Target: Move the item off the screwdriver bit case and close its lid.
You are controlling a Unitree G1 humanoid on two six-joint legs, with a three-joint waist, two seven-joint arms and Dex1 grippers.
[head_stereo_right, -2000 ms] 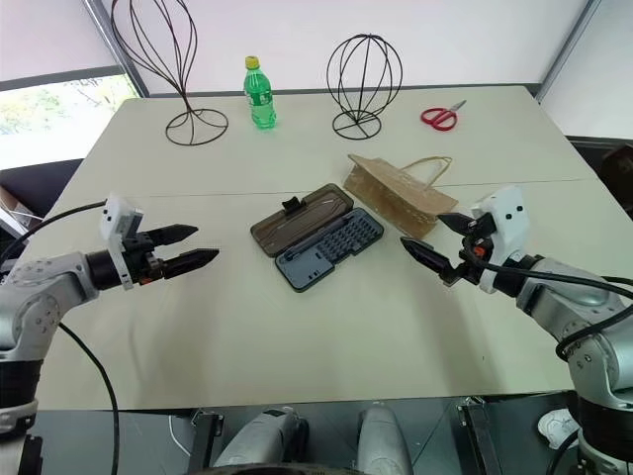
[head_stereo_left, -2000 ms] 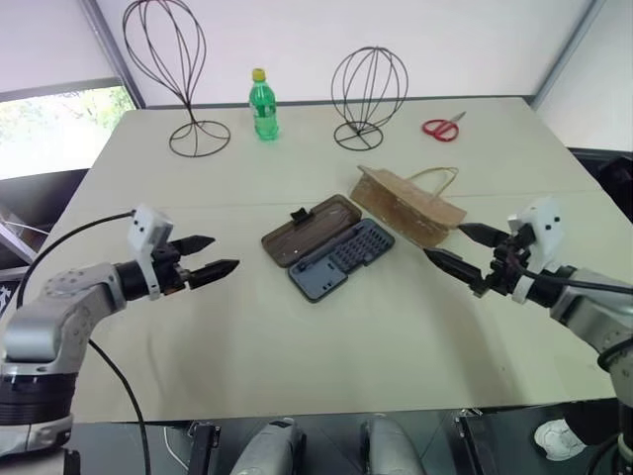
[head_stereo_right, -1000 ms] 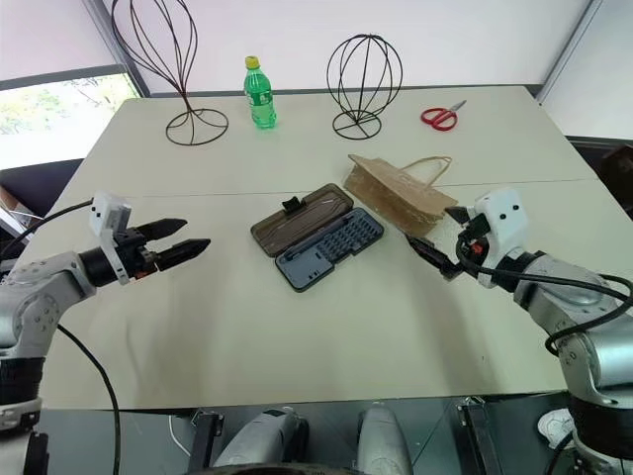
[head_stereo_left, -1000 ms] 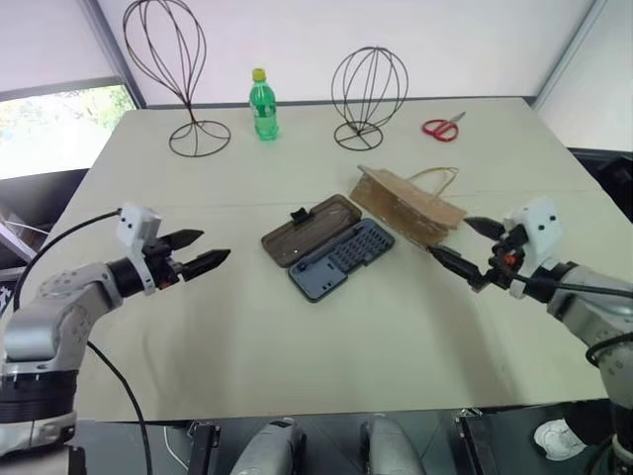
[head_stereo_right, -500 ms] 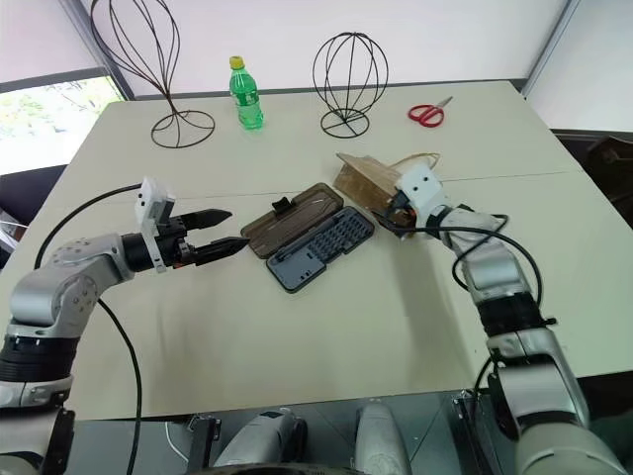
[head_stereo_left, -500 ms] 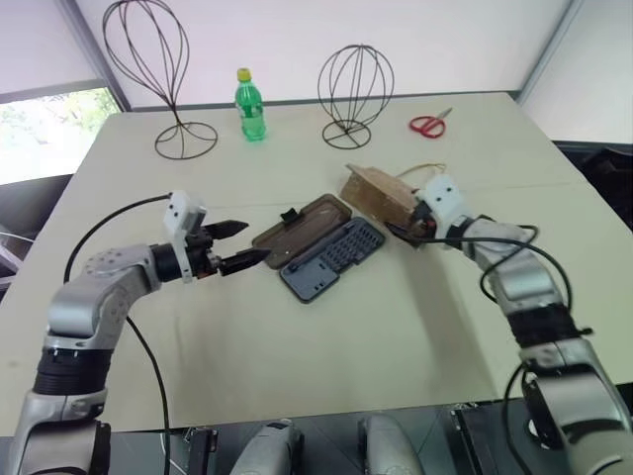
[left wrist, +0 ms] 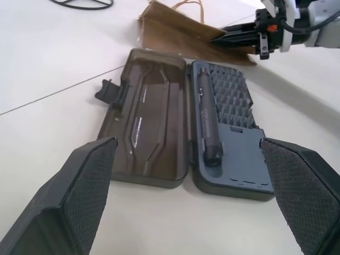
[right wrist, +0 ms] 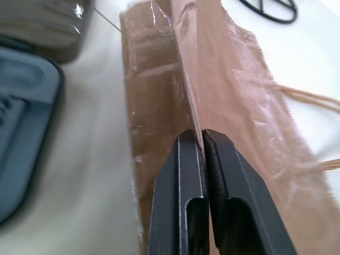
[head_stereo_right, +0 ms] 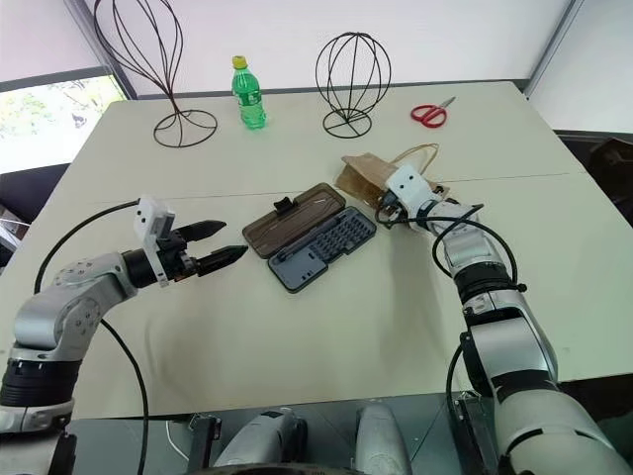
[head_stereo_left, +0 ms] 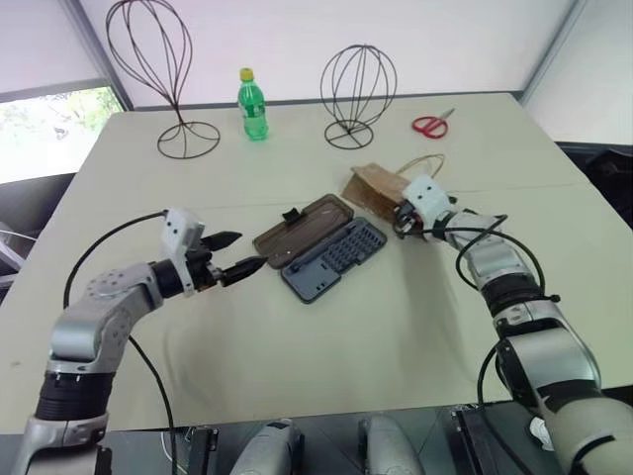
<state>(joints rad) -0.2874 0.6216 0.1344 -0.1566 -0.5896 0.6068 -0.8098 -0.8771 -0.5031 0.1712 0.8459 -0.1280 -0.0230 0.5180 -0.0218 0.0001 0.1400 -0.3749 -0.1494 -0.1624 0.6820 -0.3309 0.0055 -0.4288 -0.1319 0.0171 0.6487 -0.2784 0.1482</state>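
Paper bag [right wrist: 212,79] beside the screwdriver bit case [head_stereo_left: 318,247] on the bench looks light and floppy; right end effector [right wrist: 202,139] pinches its creased edge, left end effector [head_stereo_left: 242,252] spread.

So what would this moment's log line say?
right gripper: shut on paper bag | left gripper: open, near lid | case: open

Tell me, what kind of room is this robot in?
Probably a test room or lab, not a home. A big plain table holds odd practice things: two wire head-shaped stands, a green bottle, red scissors, a paper bag and an open bit case.
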